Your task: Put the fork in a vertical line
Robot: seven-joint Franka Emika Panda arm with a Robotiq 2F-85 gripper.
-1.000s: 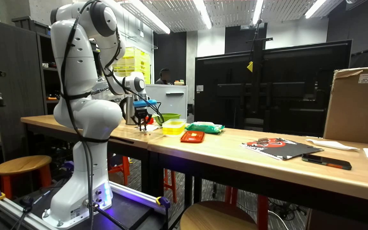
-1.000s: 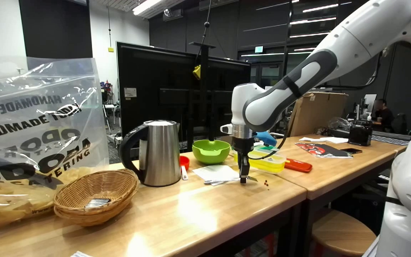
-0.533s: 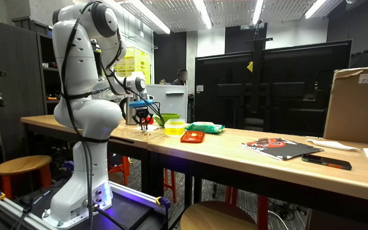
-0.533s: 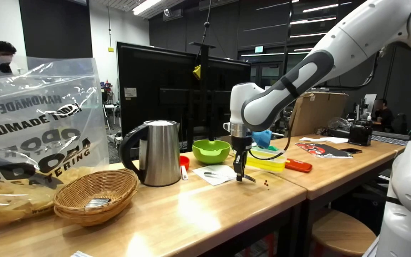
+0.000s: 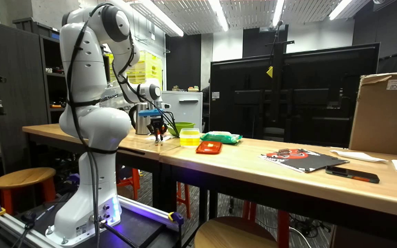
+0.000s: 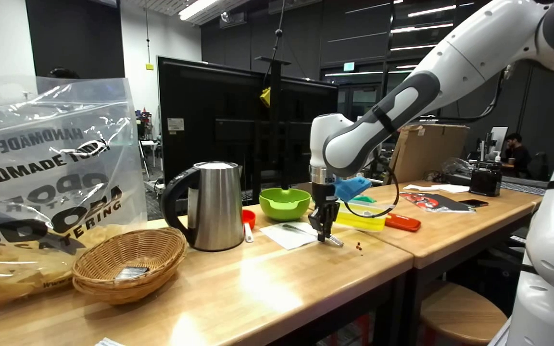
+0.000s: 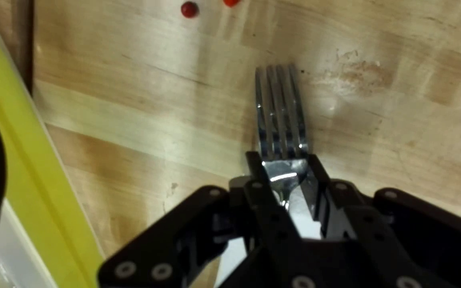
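The silver fork [image 7: 283, 170] points its tines up the wrist view, nearly vertical there. My gripper [image 7: 283, 157] has its black fingers against both sides of the fork's head, just below the tines. The fork's handle is mostly hidden under the gripper in the wrist view. In an exterior view the gripper [image 6: 324, 238] is low at the table, with the fork's tines [image 6: 336, 241] sticking out on one side and its handle running over a white paper napkin [image 6: 282, 240]. I cannot tell whether the fork touches the table. The gripper [image 5: 158, 140] also shows in an exterior view [image 5: 158, 140].
A yellow-filled plastic container [image 6: 361, 223] stands close beside the gripper, also at the left of the wrist view [image 7: 34, 168]. A red lid [image 5: 209, 147], a green bowl [image 6: 284, 206], a steel kettle [image 6: 217, 206] and a basket [image 6: 128, 259] stand around. Small red bits [image 7: 189, 9] lie past the tines.
My gripper has turned, and the fork has swung with it, its handle moving toward the green bowl. The yellow container has shifted and turned slightly.
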